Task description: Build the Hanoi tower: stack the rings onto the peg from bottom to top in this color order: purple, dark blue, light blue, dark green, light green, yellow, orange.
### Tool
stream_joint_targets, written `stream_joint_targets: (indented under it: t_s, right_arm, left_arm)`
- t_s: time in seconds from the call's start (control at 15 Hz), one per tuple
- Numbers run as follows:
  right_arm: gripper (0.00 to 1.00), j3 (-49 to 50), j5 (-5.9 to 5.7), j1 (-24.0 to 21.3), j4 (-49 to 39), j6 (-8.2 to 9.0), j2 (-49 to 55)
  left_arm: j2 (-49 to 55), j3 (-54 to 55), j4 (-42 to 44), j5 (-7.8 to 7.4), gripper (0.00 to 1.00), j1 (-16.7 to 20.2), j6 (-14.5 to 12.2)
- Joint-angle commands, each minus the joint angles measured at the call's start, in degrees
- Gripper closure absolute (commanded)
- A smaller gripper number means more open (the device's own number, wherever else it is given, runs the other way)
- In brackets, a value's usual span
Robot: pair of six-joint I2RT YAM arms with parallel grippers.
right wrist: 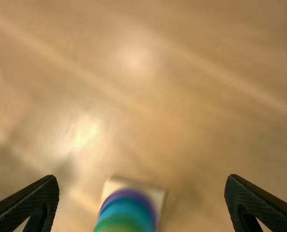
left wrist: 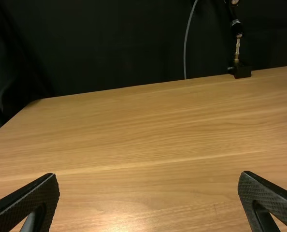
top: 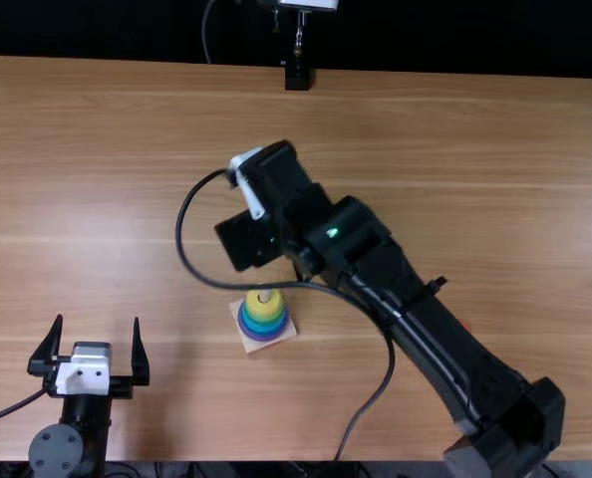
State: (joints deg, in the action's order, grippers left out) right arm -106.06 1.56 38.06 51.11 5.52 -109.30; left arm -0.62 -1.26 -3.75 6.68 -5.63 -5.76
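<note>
— So, you have the stack of rings [top: 262, 321] on its pale base [top: 251, 344], near the middle of the worktop [top: 127, 179]. Purple is lowest, blue and green tones are above, and the yellow ring [top: 263, 309] is on top, with the peg [top: 265, 296] showing in it. Your right end effector [right wrist: 142, 179] is open and grips nothing. Your left end effector [top: 98, 320] is also open and empty, well apart from the stack.

— And you may see something orange [top: 464, 325] beside the right arm [top: 406, 294], partly covered by it. I cannot tell if it is the orange ring, so please check it first.

— If it is the ring, you can expect it to be light and stiff, not fragile. But its rounded side is probably smooth, so it could slip or turn if you pinch only the edge.

— Then you should take it by the outer rim, at two opposite sides, with a gentle and equal squeeze. Please keep it flat and leave its hole free for the peg. You lower it straight and do not push hard, because the light base could slide or tilt.
</note>
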Motion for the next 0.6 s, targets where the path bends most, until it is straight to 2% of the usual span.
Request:
stream_joint_targets:
  t_s: [0.0, 0.07, 0.2, 0.27, 0.53]
  right_arm:
    - [0.00, 2.53, -1.98, -3.70, -2.85, 0.18, -0.30]
    - [0.00, 5.43, -2.93, -5.54, -6.86, -0.35, -0.22]
    - [0.00, 12.02, -3.04, -8.80, -14.87, -0.77, 2.07]
    - [0.00, 15.80, -2.72, -11.78, -17.41, -1.19, 5.06]
    - [0.00, 30.65, -1.25, -23.21, -24.79, -7.52, 14.20]
  left_arm:
    - [0.62, 1.26, -0.26, 0.18, 0.00, -0.08, -0.25]
    - [0.62, 1.26, -0.26, 0.18, 0.00, -0.08, -0.25]
    - [0.62, 1.26, -0.26, 0.18, 0.00, -0.08, -0.25]
    - [0.62, 1.26, -0.26, 0.18, 0.00, -0.08, -0.25]
    - [0.62, 1.26, -0.26, 0.18, 0.00, -0.08, -0.25]
